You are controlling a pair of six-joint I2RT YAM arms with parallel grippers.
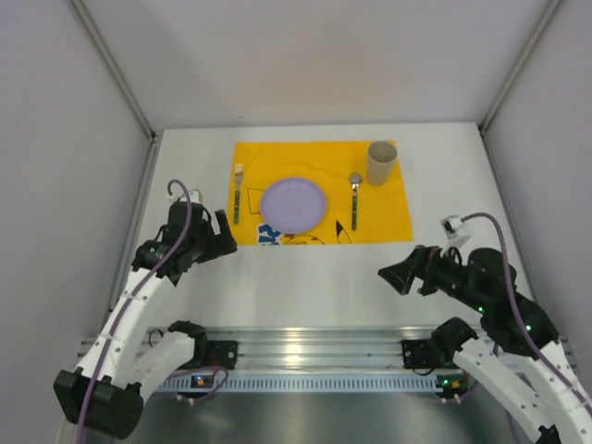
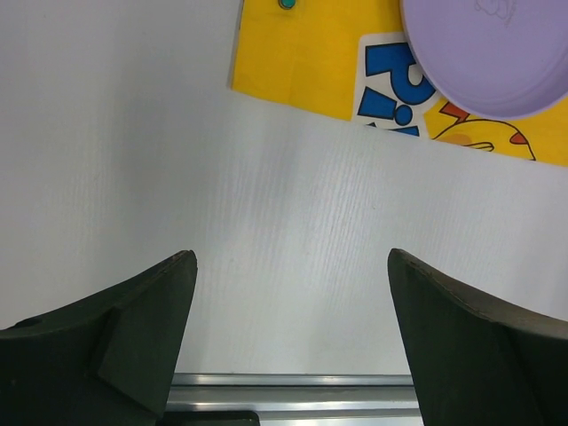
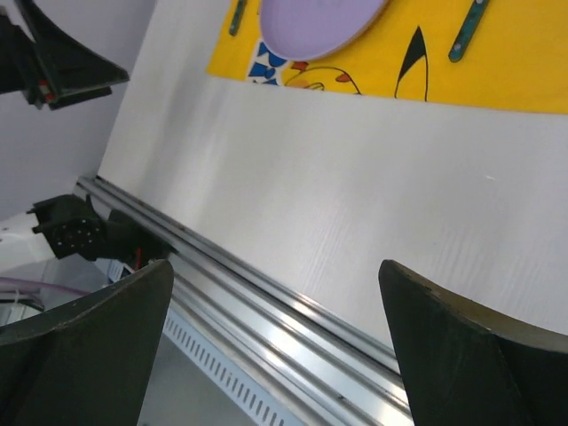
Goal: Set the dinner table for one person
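Observation:
The white dinner table [image 1: 305, 287] carries a yellow placemat [image 1: 388, 208]. On the mat lie a purple plate [image 1: 293, 204], a fork [image 1: 237, 199] to its left, a spoon [image 1: 355, 199] to its right, and a tan cup [image 1: 382, 163] stands upright at the far right corner. My left gripper [image 1: 222, 231] is open and empty beside the mat's near left corner; the left wrist view shows it [image 2: 291, 266] over bare table. My right gripper [image 1: 393, 276] is open and empty, in front of the mat's near right part; it also shows in the right wrist view [image 3: 275, 271].
A ribbed aluminium rail [image 1: 305, 347] runs along the table's near edge, with both arm bases on it. Grey walls and metal posts enclose the table on the left, right and back. The plate [image 2: 488, 53] and mat [image 2: 293, 71] show in the left wrist view.

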